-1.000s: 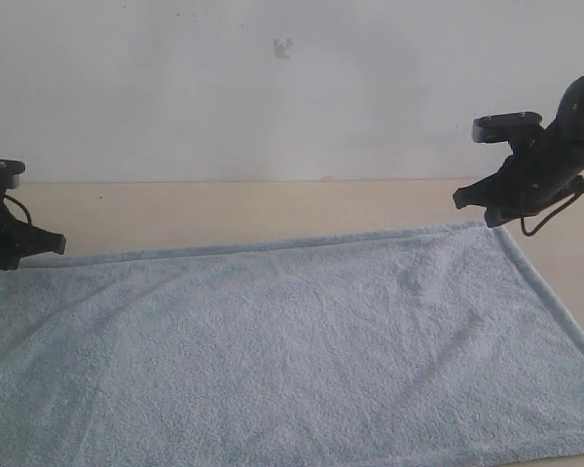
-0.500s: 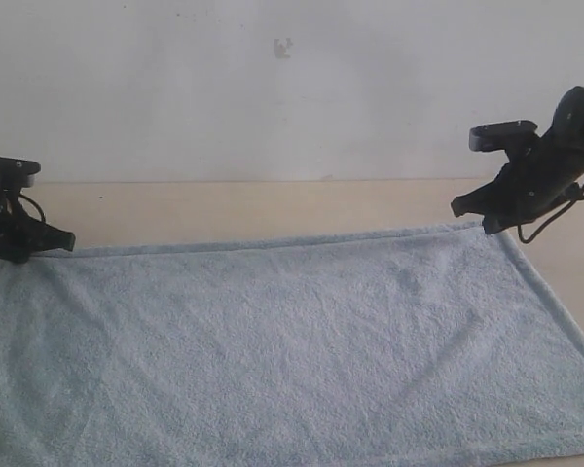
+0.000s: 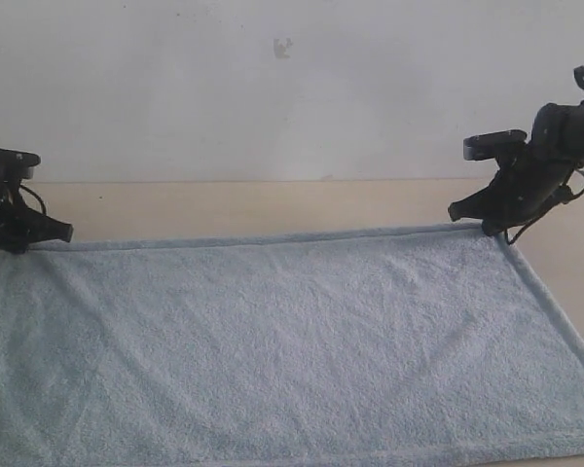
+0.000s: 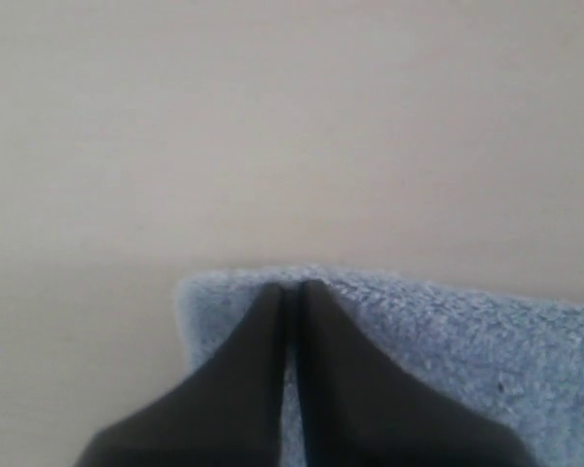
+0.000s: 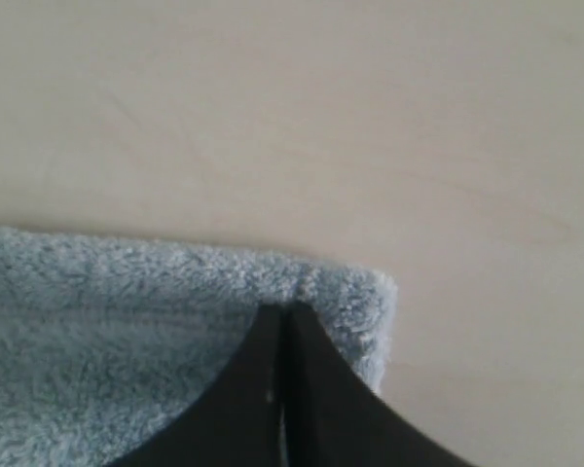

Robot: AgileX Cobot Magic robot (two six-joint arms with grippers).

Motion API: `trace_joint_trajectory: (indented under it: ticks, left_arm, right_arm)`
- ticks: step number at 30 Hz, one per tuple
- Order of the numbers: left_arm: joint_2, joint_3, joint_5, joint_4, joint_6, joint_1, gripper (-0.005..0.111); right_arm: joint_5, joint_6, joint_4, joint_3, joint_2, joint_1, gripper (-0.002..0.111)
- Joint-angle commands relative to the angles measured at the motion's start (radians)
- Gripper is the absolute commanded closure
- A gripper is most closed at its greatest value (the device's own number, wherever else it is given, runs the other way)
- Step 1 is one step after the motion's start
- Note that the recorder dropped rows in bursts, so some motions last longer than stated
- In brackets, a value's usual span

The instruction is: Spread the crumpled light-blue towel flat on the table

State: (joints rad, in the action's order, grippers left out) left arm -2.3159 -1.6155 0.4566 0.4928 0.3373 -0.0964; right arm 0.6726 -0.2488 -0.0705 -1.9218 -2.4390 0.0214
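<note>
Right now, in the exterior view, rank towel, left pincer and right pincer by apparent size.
1. Towel, by far.
2. Right pincer and left pincer: alike; left is cut off at the edge, so no ranking.

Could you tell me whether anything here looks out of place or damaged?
Nothing stands out: the towel lies nearly flat on the table, undamaged, with the left end effector and right end effector each shut on one corner.

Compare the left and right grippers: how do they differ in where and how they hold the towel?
The left gripper pinches the far left corner of the towel; the right gripper pinches its far right corner. In the exterior view the left gripper sits low by the table, while the right gripper slants down from higher up. Both are shut on the far hem.
</note>
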Motion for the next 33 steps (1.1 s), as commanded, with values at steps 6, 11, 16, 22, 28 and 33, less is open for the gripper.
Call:
trace_joint_trajectory:
  ticks: [6,11,16,22,28,33]
  left_arm:
    - [-0.034,-0.026,-0.042,0.0,-0.029,-0.012,0.103]
    - [-0.036,-0.026,-0.102,0.0,-0.036,-0.01,0.103]
    - [-0.036,-0.026,-0.158,-0.006,-0.04,-0.004,0.103]
    - [-0.024,-0.026,-0.197,-0.006,-0.048,0.007,0.103]
    - [0.028,-0.026,-0.171,-0.006,-0.04,0.007,0.103]
    - [0.064,-0.023,-0.123,-0.147,-0.174,0.01,0.103]
  right_arm:
    - [-0.008,0.091,0.119,-0.002,-0.027,0.027,0.108]
    - [0.011,0.108,0.137,-0.002,-0.027,0.068,0.108]
    - [0.015,0.111,0.163,-0.002,-0.027,0.089,0.108]
    - [0.013,0.117,0.16,-0.002,-0.025,0.089,0.108]
    - [0.03,0.117,0.16,-0.002,-0.025,0.089,0.108]
    - [0.028,0.117,0.16,-0.002,-0.025,0.089,0.108]
